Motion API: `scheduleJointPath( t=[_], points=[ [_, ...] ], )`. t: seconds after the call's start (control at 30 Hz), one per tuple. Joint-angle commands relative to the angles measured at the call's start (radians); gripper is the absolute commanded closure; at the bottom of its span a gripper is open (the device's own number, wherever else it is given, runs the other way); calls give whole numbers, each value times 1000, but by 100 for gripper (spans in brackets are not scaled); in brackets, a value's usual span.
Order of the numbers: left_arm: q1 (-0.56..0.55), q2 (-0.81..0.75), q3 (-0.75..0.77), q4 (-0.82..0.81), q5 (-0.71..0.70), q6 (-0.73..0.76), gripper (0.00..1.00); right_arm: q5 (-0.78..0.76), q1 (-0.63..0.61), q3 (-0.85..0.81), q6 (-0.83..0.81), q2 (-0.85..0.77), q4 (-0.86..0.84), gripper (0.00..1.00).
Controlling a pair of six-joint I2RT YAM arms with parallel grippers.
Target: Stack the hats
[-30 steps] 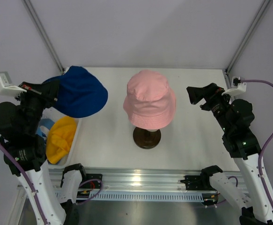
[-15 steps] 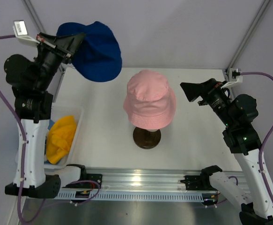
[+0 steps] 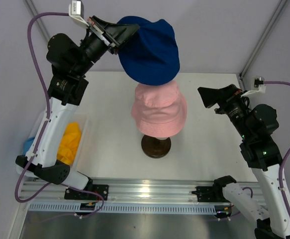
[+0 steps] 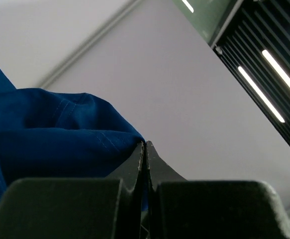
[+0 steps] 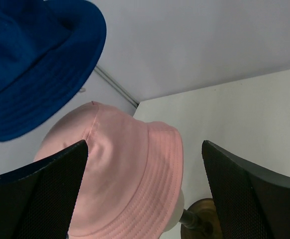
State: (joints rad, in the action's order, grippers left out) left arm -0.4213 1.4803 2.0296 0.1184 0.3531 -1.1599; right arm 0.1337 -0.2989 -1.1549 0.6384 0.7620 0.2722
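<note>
The pink hat sits on the mannequin head, whose dark round base stands mid-table; it also shows at the lower left of the right wrist view. A navy blue hat hangs in the air just above and behind the pink one, pinched by its brim in my left gripper, which is shut on it. My right gripper stands open to the right of the pink hat, apart from it. A yellow-orange hat and a bit of a light blue hat lie in the bin at left.
A white bin sits at the table's left edge under the raised left arm. Metal frame posts rise at the back corners. An aluminium rail runs along the near edge.
My left arm has swung up and to the right, carrying the navy blue hat from over the bin to above the pink hat. The right gripper has shifted only slightly.
</note>
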Motion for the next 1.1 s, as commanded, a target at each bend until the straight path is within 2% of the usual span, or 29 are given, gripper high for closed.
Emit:
scheduleJointPath(
  t=[0.0, 0.07, 0.2, 0.5, 0.8, 0.93, 1.07],
  points=[
    [-48, -44, -47, -49, 46, 11, 99, -120, 1, -42, 52, -33, 25, 1],
    [-68, -70, -168, -95, 55, 0, 99, -132, 1, -13, 104, -59, 12, 1],
    [-89, -116, -299, -112, 95, -20, 99, -146, 3, 64, 191, -90, -86, 1],
    [-129, -167, -424, -163, 121, -37, 99, -20, 1, 113, 302, -29, -198, 1],
    [-140, -311, -638, -198, 31, 0, 99, 10, 1, 195, 425, -49, -214, 1],
    [-146, -379, -726, -265, -8, -3, 99, -6, 1, 248, 484, -64, -260, 5],
    [-146, -419, -772, -284, -28, -21, 99, 9, 1, 281, 530, -33, -381, 12]
  ],
)
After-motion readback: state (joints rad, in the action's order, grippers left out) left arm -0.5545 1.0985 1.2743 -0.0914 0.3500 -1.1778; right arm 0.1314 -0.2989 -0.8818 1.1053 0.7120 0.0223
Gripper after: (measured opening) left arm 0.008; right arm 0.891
